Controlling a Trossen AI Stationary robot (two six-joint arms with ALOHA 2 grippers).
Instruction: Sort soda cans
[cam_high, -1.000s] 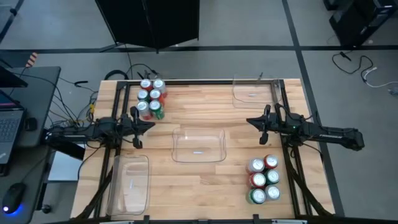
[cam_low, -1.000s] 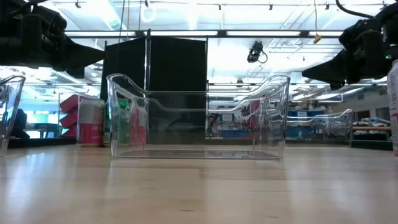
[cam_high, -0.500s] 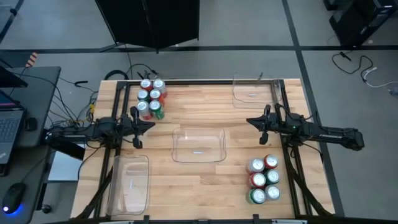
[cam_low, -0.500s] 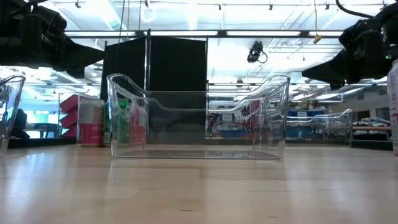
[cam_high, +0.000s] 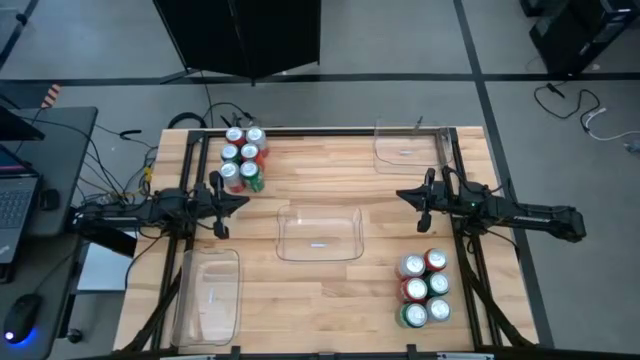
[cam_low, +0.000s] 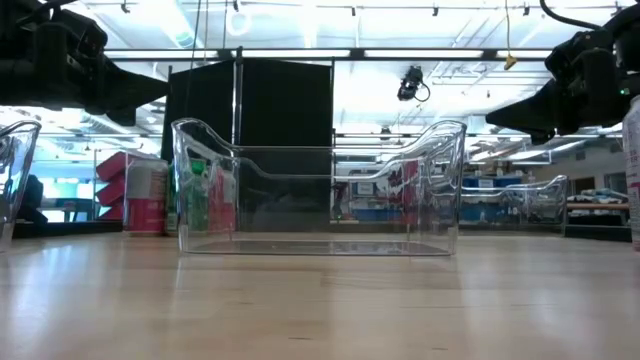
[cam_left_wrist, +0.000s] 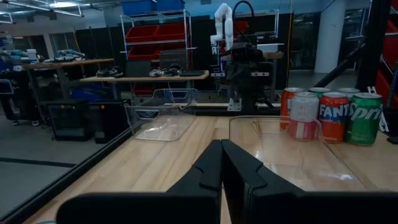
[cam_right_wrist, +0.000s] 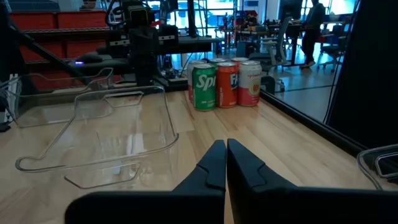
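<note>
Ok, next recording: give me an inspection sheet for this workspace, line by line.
Surface: wooden table, bare between items.
Job's things: six cans at the far left corner, six more cans near the right front; none in a bin.
Bins: three clear bins, all empty: middle, front left, far right.
Clutter: nothing seen on the table.
Hands: left hand and right hand both shut, holding nothing, poised above the table at its left and right sides, pointing inward.
Cables: tangle on the floor behind the table, another at far right.
Surroundings: desk with laptop at left; black panel behind.
</note>
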